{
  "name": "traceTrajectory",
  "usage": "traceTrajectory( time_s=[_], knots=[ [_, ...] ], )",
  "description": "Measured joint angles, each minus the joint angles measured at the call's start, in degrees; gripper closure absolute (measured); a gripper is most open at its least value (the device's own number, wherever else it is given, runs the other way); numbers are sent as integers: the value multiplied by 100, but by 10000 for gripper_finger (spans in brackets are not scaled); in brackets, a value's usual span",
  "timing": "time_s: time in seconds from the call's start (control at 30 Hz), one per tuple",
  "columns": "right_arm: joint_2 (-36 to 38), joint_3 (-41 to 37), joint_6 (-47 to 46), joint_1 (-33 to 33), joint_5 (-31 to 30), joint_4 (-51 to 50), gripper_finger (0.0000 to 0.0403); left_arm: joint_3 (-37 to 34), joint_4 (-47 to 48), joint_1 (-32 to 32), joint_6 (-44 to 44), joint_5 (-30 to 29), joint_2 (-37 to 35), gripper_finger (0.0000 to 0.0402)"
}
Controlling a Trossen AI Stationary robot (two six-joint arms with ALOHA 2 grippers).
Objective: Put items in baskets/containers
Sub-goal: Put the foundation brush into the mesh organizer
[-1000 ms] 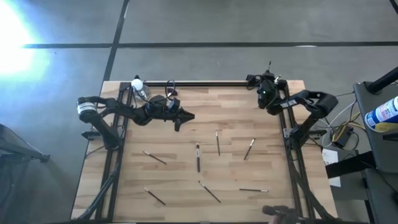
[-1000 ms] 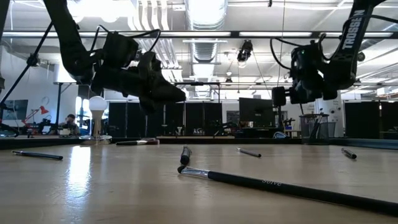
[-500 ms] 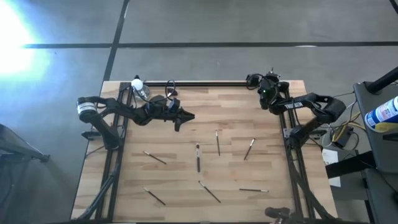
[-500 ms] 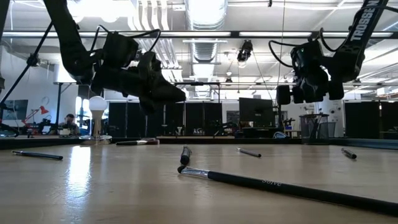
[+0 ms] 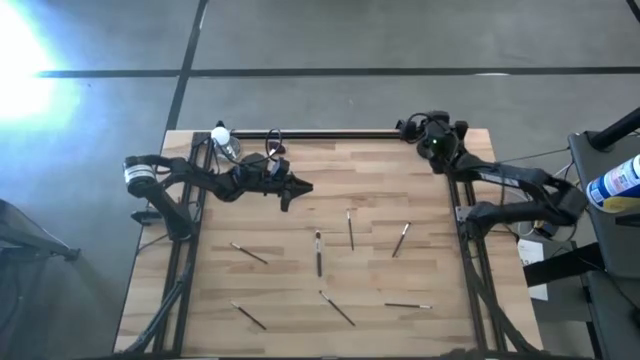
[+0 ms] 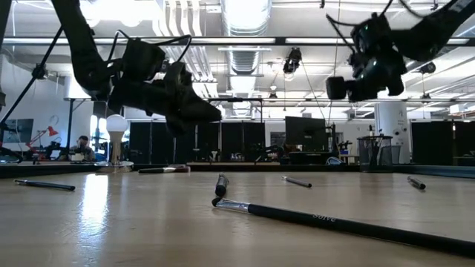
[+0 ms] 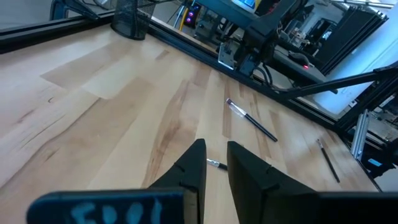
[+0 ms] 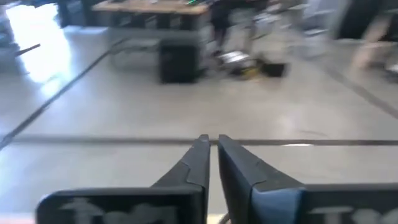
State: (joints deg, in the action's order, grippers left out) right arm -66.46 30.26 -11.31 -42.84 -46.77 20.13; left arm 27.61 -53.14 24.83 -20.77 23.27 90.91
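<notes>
Makeup brushes (image 5: 319, 252) lay scattered across the wooden bench (image 5: 200, 290) as we looked down on the two arms. We counted seven thin dark brushes from above. All lay flat and apart from one another, spread over the middle of the bench and toward the edge nearest the low camera. From that camera, one long brush (image 6: 334, 220) lay closest, its pale tip pointing left.

The black mesh cup (image 6: 373, 154) stood upright at the bench's far right corner, with thin stems showing inside it. From above we could not make it out beneath the right arm.

The left gripper (image 5: 298, 188) hung above the bench left of centre, nearer the far edge and well clear of the wood. Its fingers (image 7: 193, 171) stood slightly parted with nothing between them.

The right gripper (image 5: 438, 142) was raised high over the far right corner, above the cup and not touching it. Its wrist camera faced the floor beyond the bench, and its fingers (image 8: 199, 162) were all but together, holding nothing.
</notes>
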Motion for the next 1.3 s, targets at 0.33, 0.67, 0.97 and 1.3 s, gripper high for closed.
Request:
traceTrajectory(
  time_s=[0.33, 0.67, 0.97, 1.3],
  knots=[
    [796, 166, -946, 1959, 497, -1853, 394, -573, -1039, -212, 157, -586, 0, 348],
    [216, 623, -3852, 4307, 233, -3862, 394, -1161, -2290, -288, 117, -666, 0, 400],
    [-1147, 1654, -8337, 5534, 1235, -7162, 394, -1213, -2360, -321, 19, -775, 0, 401],
    [-2076, 1607, -10073, 5783, 2807, -7273, 348, -1296, -2343, -395, 6, -774, 0, 401]
  ],
)
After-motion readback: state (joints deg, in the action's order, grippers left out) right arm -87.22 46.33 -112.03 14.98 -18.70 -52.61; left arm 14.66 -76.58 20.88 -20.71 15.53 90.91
